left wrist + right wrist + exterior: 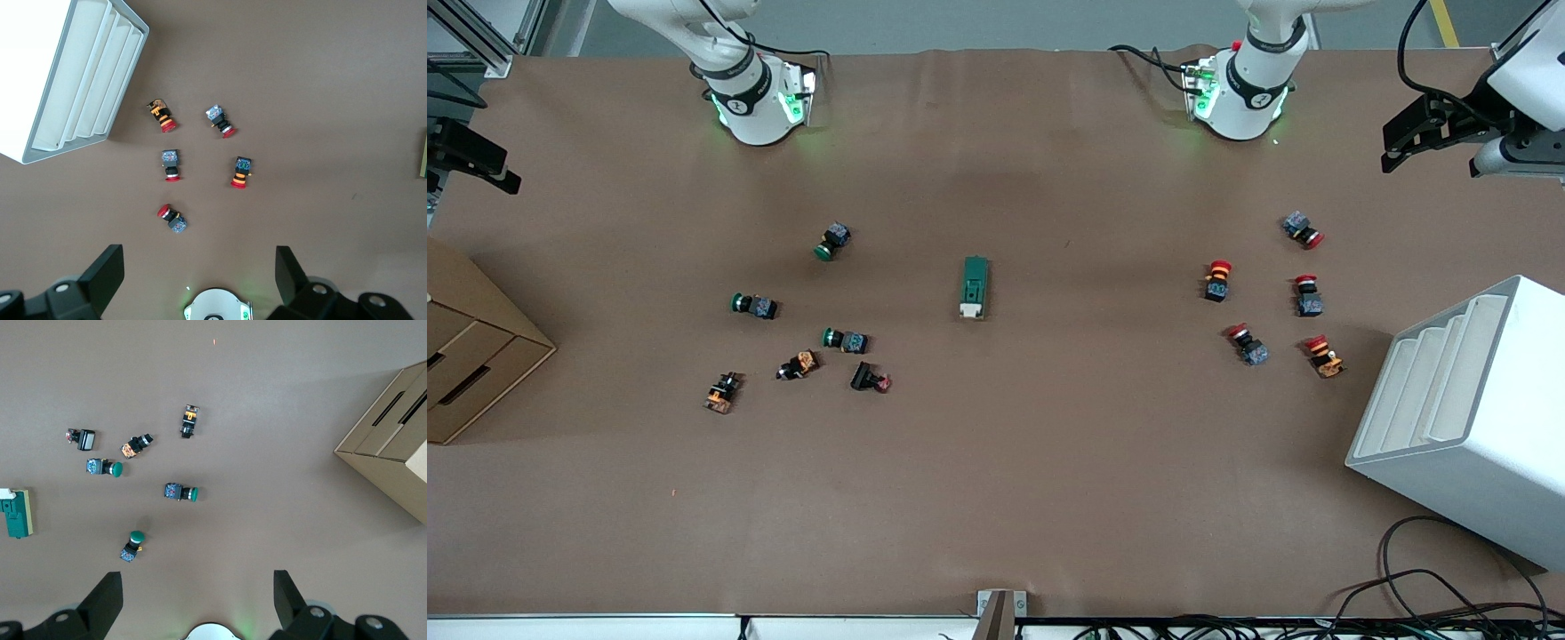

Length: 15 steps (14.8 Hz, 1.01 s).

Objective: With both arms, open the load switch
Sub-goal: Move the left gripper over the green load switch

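Fingers of both grippers are spread wide, nothing held: the left gripper (200,280) is raised over the red buttons (1258,293), the right gripper (198,603) over the green buttons (800,298). Between these clusters the load switch (974,287) lies alone at mid-table. A white rack (1467,409) and cardboard drawers (467,356) are seen at the table's ends.

Robot lab: 2 bench-mounted arms (738,98)

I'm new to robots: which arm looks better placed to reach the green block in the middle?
Probably the right, narrowly. The dark green rectangular load switch lies a bit closer to the right arm's base. The right tool and the left tool both hang open above their own ends of the table.
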Motion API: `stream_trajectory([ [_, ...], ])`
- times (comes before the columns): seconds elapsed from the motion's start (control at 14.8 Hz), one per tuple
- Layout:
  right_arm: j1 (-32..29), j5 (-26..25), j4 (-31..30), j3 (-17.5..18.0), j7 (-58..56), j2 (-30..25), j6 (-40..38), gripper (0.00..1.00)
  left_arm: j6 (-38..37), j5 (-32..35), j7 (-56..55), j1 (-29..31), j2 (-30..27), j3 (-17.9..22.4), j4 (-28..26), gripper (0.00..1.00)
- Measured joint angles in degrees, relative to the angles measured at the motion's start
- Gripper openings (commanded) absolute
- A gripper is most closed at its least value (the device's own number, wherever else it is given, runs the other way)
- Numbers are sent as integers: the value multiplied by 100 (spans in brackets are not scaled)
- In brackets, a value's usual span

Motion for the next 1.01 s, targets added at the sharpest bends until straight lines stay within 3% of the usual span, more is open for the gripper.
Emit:
stream_trajectory([
  [0.47,8,7,-1,31,0,8,177,100,161,-116,24,-39,130,-157,0,100],
  [0.68,10,9,-5,34,0,14,175,100,642,-193,-179,-255,380,-638,-12,100],
  [1.01,28,15,-7,60,14,31,175,100,1604,-188,-2204,-513,1077,-1825,-99,100],
])
